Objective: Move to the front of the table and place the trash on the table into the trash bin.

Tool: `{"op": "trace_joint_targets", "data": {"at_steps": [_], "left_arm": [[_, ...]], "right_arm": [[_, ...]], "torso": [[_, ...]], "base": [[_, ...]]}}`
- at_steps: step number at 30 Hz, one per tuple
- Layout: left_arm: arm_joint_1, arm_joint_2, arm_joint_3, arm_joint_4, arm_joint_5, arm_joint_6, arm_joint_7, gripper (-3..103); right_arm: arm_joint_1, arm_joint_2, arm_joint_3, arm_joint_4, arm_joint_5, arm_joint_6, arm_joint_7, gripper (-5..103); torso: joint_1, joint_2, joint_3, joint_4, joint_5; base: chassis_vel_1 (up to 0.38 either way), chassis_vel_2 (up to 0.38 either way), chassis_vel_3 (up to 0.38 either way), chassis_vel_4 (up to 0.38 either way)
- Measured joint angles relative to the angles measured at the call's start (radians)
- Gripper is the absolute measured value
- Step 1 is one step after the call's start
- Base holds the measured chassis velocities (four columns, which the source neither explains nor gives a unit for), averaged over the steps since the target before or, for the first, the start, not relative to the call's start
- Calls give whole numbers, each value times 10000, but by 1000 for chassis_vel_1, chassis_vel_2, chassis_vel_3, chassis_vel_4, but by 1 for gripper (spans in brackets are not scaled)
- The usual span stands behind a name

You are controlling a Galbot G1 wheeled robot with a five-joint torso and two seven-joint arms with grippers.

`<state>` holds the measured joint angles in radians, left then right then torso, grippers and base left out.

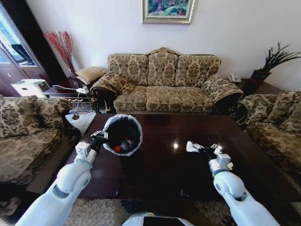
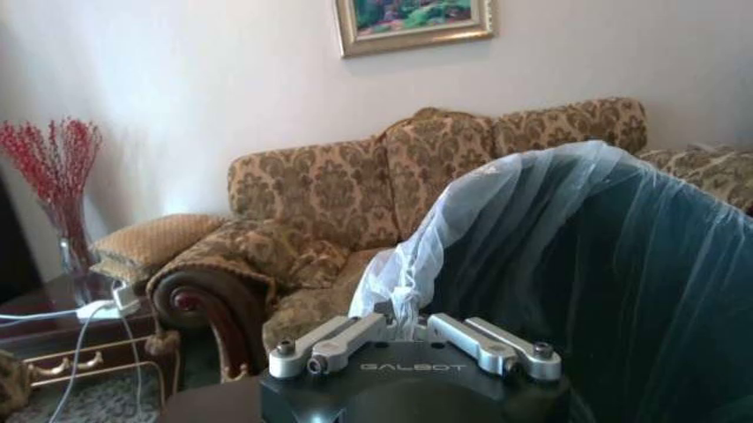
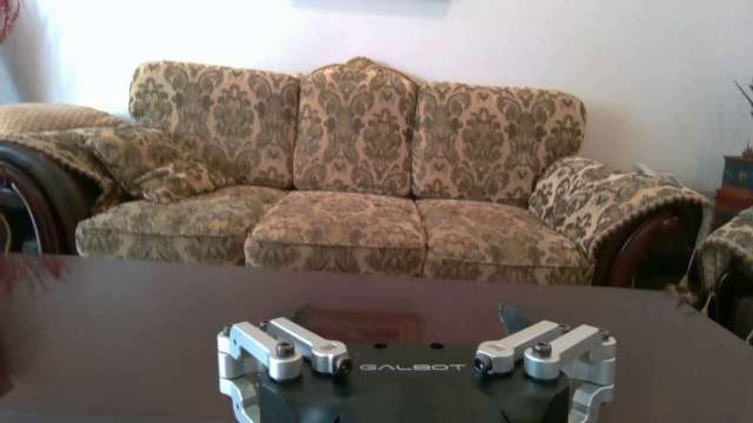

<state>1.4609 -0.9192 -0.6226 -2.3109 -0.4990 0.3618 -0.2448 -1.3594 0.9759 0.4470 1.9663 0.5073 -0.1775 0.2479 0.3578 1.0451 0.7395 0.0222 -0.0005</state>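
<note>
My left gripper is shut on the rim of the trash bin, pinching the greyish bag folded over it. It holds the bin tilted over the left part of the dark glossy table. Inside the bin lies trash: a round red thing and a grey one. My right gripper hovers low over the table's right half, open, with nothing between its fingers.
A patterned sofa stands behind the table. Armchairs flank it on the left and the right. A side table with cables and a vase of red twigs are at the back left, and a plant at the back right.
</note>
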Motion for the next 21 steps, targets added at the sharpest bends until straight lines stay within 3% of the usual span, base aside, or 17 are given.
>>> {"op": "trace_joint_targets", "data": {"at_steps": [3, 8, 14, 17, 19, 21], "left_arm": [[60, 29, 6, -139, -2, 1, -47, 0], [236, 358, 50, -205, 10, -35, -105, 0], [417, 452, -134, -286, -8, -67, -153, 0], [471, 387, -165, -288, -25, -71, -122, 0], [472, 375, -165, -288, -26, -71, -110, 0], [331, 367, -111, -261, -64, -72, -52, 0]], "right_arm": [[478, -58, -613, -526, -59, 59, 67, 100], [1613, -67, -1840, -2062, 94, 180, 138, 100], [2650, 242, -2798, -3445, 152, 294, 271, 100], [3322, 562, -3665, -4231, 54, 281, 1120, 100], [3450, 636, -3813, -4356, 55, 249, 1373, 100], [3744, 972, -4034, -4671, 221, -21, 2136, 100]], "torso": [[0, -1, 0, 6, 19], [-2, 0, 0, 8, -5], [0, -1, 0, 16, 1], [0, -1, 1, 3, 7], [0, -1, 1, 4, 6], [-1, -1, 0, 6, 5]], "base": [[-123, -96, 84, 123], [0, 0, 0, 0], [27, 47, -14, -8], [0, 0, 0, 0], [0, 0, 0, 0], [0, 0, 0, 0]]}}
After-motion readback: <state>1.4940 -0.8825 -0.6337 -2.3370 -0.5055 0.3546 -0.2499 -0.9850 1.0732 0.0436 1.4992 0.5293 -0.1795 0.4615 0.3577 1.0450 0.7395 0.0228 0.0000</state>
